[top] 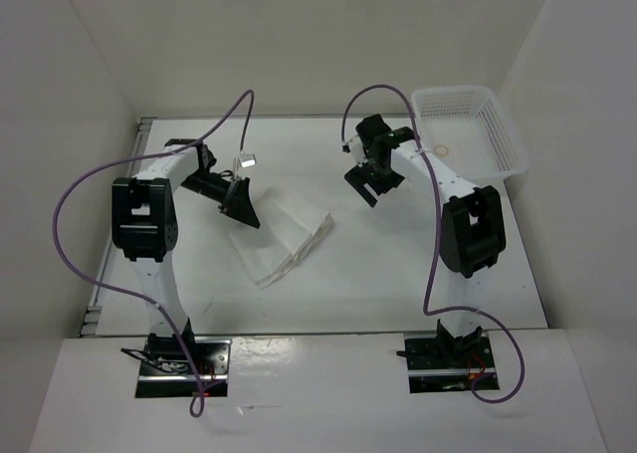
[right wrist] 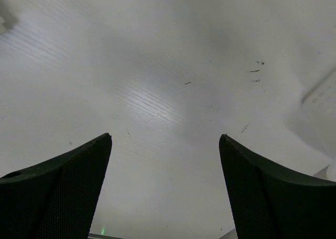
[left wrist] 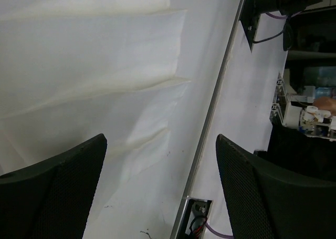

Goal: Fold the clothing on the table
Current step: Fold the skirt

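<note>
Left pincer (top: 227,196) is hanging wide open, nothing between its jaws, hovering at the far-left edge of the clothing (top: 284,236). That white pleated fabric is lying in stacked layers on the worktop (top: 398,274), left of centre, and its stepped edges are showing in the left wrist view. Right pincer (top: 370,179) is gaping just as wide and gripping nothing. It is pointing down at bare worktop, well apart from the clothing. A white mesh basket (top: 498,139) is sitting at the far right corner, near the right pincer.
</note>
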